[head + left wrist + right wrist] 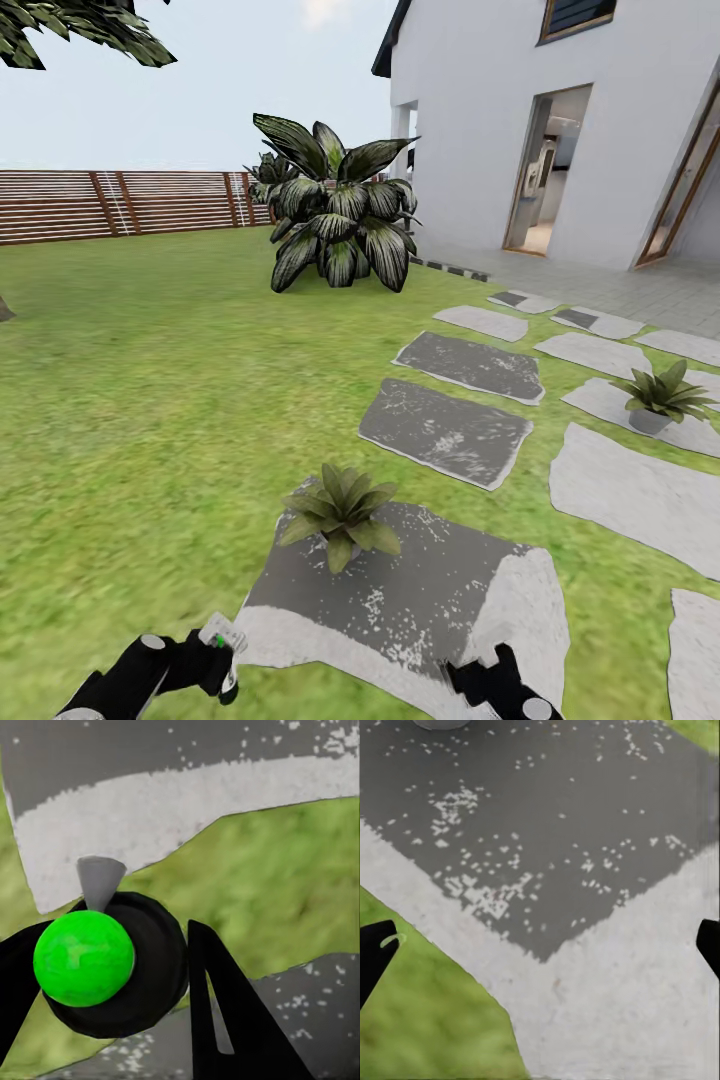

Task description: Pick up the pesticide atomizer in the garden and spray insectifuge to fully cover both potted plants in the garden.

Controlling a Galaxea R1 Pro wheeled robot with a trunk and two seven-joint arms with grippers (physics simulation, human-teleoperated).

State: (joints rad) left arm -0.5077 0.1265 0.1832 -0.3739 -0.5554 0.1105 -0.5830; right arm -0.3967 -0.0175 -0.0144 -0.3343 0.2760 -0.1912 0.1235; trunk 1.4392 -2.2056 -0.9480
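At the near left edge of the head view my left gripper (215,655) is pinching the pesticide atomizer (222,637); only its pale top with a green spot clears the black fingers there. In the left wrist view the atomizer (84,957) shows a bright green round knob with a grey cone nozzle, seated between the black fingers (225,1020), over grass and a stone edge.

The nearer potted plant (340,515) stands on the far left corner of the large grey stepping stone (420,600) directly ahead; its pot is mostly hidden by leaves.

My right gripper (497,680) is cut off at the near edge; in the right wrist view its fingertips (375,949) sit spread wide apart, holding nothing.

The second potted plant (660,395) sits on a pale stone far right. A big striped shrub (338,220) stands beyond, before the fence (120,203).
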